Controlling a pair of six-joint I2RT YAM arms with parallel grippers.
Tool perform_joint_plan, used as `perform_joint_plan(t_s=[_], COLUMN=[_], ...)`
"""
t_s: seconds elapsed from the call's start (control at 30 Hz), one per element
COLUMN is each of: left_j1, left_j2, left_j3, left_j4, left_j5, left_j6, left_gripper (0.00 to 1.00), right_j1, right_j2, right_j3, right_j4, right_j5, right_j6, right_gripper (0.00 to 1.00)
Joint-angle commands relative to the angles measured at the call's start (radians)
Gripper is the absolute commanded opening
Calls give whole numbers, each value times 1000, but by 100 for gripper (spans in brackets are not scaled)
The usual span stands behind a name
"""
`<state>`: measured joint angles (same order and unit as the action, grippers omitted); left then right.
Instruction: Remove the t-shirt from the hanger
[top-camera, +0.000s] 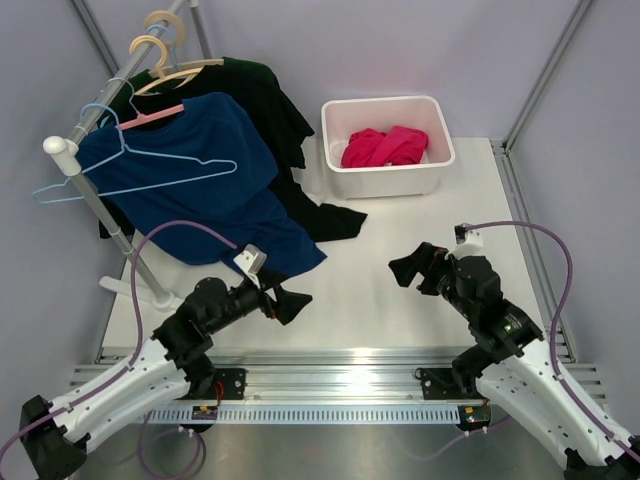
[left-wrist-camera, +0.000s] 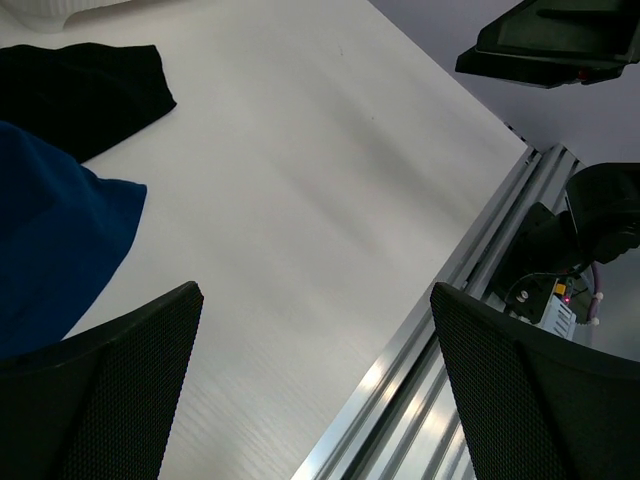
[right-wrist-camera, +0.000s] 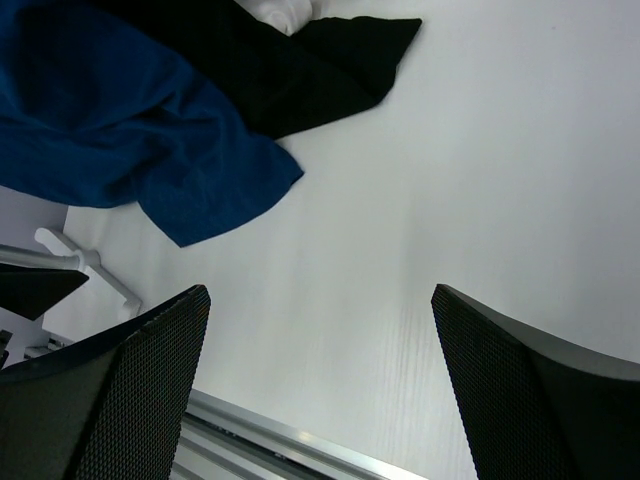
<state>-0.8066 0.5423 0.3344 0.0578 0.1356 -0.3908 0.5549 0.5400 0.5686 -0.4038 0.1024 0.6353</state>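
Observation:
The crimson-pink t-shirt (top-camera: 385, 147) lies crumpled in the white bin (top-camera: 436, 165) at the back right, off any hanger. The light-blue wire hanger (top-camera: 150, 184) hangs bare from the rack at the left, in front of a navy shirt. My left gripper (top-camera: 290, 303) (left-wrist-camera: 315, 292) hovers well above the table near the front left, open with nothing between its fingers. Front right of centre, my right gripper (top-camera: 408, 268) (right-wrist-camera: 320, 292) is open and empty too. Both are far from the hanger and the bin.
A navy shirt (top-camera: 200, 190) (right-wrist-camera: 130, 130) on a pink hanger and a dark green shirt (top-camera: 260, 100) (right-wrist-camera: 300, 70) on a wooden hanger hang from the rack pole (top-camera: 100, 215), their hems trailing on the table. An aluminium rail (top-camera: 340, 365) runs along the front edge.

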Motion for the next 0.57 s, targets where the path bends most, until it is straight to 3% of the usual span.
perform_joint_plan(t_s=[0.0,0.53], left_j1=[-13,-14], left_j2=[-31,-51], left_j3=[41,31], left_j4=[48,39], left_j5=[50,13], left_j6=[24,27], left_gripper=[99,99], right_j1=[5,5], right_j2=[-44,-106], right_j3=[19,-4], right_j4=[46,66], right_j5=[-23,-27], right_j6=[-29,-23], right_gripper=[99,100])
